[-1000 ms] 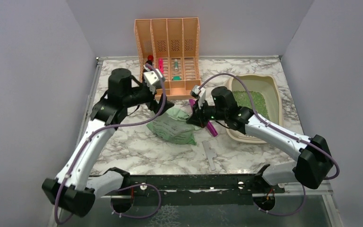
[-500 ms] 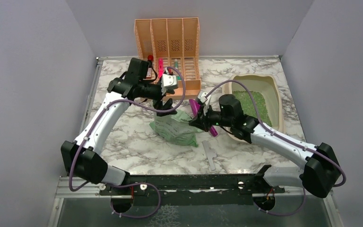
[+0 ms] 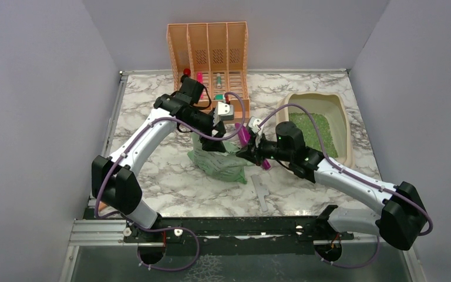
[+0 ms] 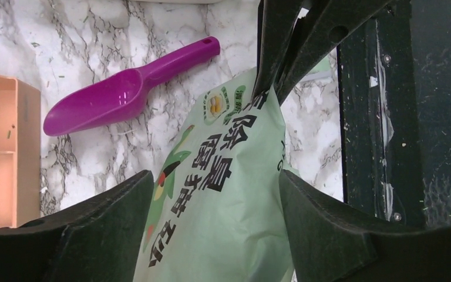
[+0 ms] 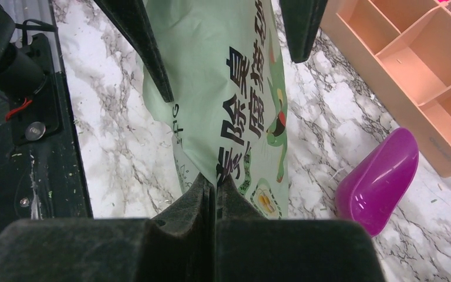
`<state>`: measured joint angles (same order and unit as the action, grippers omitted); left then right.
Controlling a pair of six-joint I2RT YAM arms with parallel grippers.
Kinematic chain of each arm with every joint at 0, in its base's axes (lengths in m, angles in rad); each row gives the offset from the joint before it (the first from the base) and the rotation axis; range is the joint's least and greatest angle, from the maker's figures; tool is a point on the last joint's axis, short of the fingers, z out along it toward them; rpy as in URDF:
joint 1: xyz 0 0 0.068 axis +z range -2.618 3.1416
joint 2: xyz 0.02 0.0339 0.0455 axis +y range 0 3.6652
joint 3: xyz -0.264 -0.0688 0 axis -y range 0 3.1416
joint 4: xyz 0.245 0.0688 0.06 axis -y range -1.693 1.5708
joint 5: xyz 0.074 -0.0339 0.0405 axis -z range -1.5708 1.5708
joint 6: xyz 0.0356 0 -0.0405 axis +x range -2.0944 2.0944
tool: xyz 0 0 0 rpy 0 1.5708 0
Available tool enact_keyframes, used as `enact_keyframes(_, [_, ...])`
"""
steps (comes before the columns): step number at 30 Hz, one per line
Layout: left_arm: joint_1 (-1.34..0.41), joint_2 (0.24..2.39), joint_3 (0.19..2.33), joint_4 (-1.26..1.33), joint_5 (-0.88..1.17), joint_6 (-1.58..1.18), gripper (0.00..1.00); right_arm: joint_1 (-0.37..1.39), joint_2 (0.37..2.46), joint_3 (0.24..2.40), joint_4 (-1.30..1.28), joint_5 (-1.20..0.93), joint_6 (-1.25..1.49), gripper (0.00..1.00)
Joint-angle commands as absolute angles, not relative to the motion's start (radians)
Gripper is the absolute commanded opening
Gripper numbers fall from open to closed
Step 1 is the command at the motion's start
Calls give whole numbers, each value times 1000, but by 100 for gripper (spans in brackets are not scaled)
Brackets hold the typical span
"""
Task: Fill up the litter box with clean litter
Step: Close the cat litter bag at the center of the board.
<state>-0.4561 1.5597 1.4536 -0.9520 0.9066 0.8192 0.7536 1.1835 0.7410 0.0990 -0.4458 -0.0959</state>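
- Top external view: a beige, rounded-rectangular shallow plastic litter box (image 3: 314, 96) sits at the right rear of the marble-patterned bench (image 3: 164, 176), and a grainy green layer of clean litter (image 3: 312, 128) covers part of its floor.
- A pale green printed plastic bag (image 3: 220, 163) stands near the middle of the bench, left of the box and apart from it.
- The left hand (image 3: 210, 144) reaches down over the bag from the left, and the right hand (image 3: 243, 151) meets the bag from the right.
- A purple plastic scoop (image 3: 243, 134) lies between bag and box, partly hidden by the right arm.
- A peach slatted file organizer (image 3: 208, 56) stands against the back wall.
- Left wrist view: the left hand's fingers (image 4: 94, 229) stand wide, one on each side of the bag (image 4: 223, 205), which rises between them.
- Above, the right hand's dark fingers pinch the bag's top edge.
- The scoop (image 4: 123, 88) lies flat on the marble, just beside the bag.
- Right wrist view: the right hand (image 5: 214, 188) is clamped tight on the bag's edge, with its jaws pressed together.
- The left hand's two fingers (image 5: 147, 53) straddle the far end of the bag.
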Motion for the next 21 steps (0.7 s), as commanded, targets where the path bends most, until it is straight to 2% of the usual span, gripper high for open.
enact_keyframes(1, [-454,1536,1435,-976,859,859,75,761,1121,748,205,-446,-118,1])
enact_keyframes(5, [-456,1541,1423,-976,848,848,70,762,1103,735,213,-446,-104,1])
enact_keyframes(9, [-483,1551,1408,-970,738,816,46,762,1084,729,207,-460,-97,1])
enact_keyframes(12, [-483,1506,1383,-918,638,820,9,760,1068,733,160,-483,-120,1])
enact_keyframes(13, [-483,1488,1370,-888,585,816,0,761,1061,736,137,-498,-129,1])
enact_keyframes(17, [-483,1447,1313,-784,453,795,0,760,1040,742,49,-572,-126,2])
enact_keyframes(19, [-483,1438,1304,-781,472,801,0,760,1029,746,6,-579,-97,15])
enact_keyframes(21, [-483,1420,1293,-780,491,813,0,760,1014,754,-60,-532,-38,37])
